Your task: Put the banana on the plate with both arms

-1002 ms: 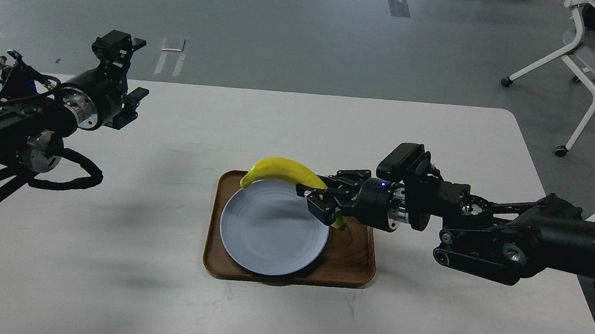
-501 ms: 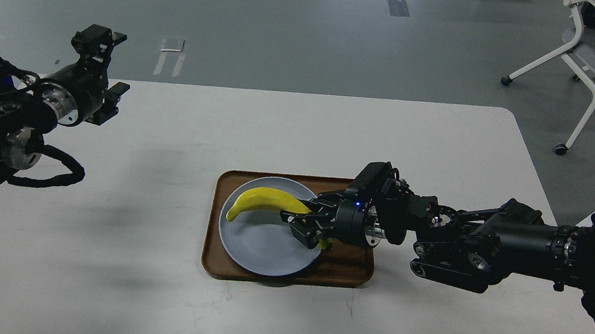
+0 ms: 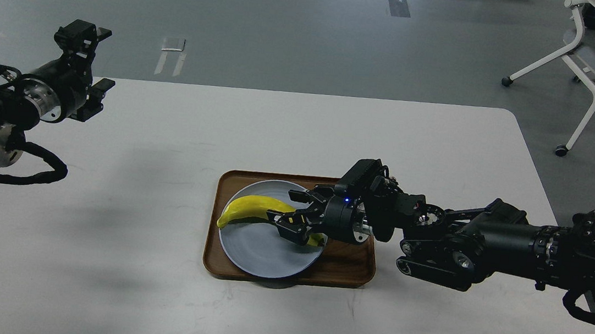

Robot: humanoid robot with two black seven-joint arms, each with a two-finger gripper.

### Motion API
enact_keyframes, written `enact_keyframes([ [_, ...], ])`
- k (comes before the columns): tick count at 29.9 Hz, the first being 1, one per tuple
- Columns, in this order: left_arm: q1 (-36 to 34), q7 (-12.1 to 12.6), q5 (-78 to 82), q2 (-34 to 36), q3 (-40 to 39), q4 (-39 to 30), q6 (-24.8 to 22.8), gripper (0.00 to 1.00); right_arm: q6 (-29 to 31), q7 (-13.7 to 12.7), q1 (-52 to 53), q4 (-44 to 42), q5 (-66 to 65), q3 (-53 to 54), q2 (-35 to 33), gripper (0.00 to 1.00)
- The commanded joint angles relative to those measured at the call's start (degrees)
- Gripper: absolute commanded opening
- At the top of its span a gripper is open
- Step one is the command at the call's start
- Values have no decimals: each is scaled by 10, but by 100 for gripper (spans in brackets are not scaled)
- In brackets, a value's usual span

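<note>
On the plate, which sits in a brown wooden tray near the middle of the counter, the banana lies curved across the far half. The right gripper is spread around its right end, fingers apart, apparently letting go so the fruit rests flat. Far left, the left gripper hovers above the counter's far edge; its fingers are apart.

1. White table with rounded corners stood on a grey floor.
2. Brown wooden tray lay directly on the table, near the front middle.
3. White chair stood on the floor, back right.
</note>
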Motion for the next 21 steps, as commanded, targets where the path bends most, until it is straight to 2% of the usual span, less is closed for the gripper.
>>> enact_keyframes([
  [1,1,0,0,0,-1,-1,0,98,0,0,8,-4,44,2,-5,99],
  [6,0,-2,-1,-2,-8,-2,-4,98,-3,0,32,-31,121,104,-44,100],
  [10,-11,-12,-10,-7,-26,-3,-42,98,1,0,27,-71,245,286,-68,100],
  [12,-11,-13,-10,-12,-46,-3,-50,98,3,-1,26,-90,291,340,-68,100],
  [13,-11,-13,-10,-12,-46,-3,-50,98,4,-1,26,-90,292,341,-68,100],
  [18,0,-20,-13,-38,-130,-18,-55,98,24,-3,20,-90,494,441,-92,100],
  [21,20,-20,-45,-41,-151,-31,-61,98,43,-3,15,-88,564,461,-97,100],
])
